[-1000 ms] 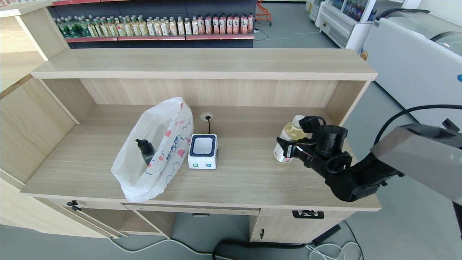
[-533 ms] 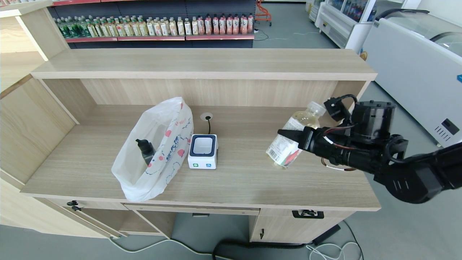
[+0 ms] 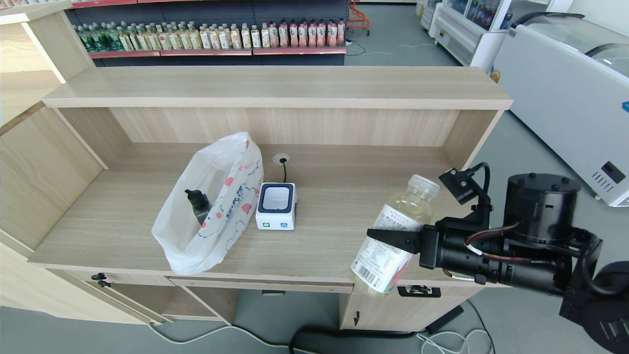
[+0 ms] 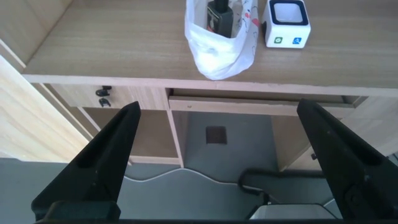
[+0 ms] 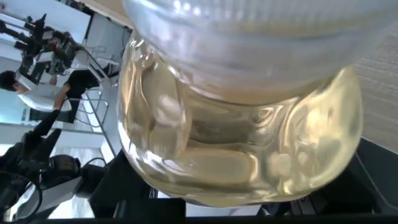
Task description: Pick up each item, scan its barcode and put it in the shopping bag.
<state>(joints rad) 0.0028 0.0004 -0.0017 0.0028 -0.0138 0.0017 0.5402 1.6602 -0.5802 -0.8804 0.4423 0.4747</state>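
The right gripper (image 3: 393, 240) is clamped across the middle of a drink bottle (image 3: 399, 216), one dark finger lying over the label on the side facing the head camera. The bottle is held in the air at the right end of the wooden counter (image 3: 334, 236), only the tip of its base reaching past the counter's front edge. It tilts, cap up and towards the back, base down and towards the front.

It is a clear plastic bottle of pale yellow liquid with a clear ribbed cap and a white label carrying a red patch and a barcode near the base. In the right wrist view the bottle (image 5: 236, 143) sits right against the lens.

Well to its left stand the white scanner (image 3: 276, 206) and, just beside that, the shopping bag (image 3: 216, 206), with a dark pump bottle (image 3: 198, 204) upright inside.

The left gripper (image 4: 219, 109) hangs in front of the counter, fingers spread wide and holding nothing.
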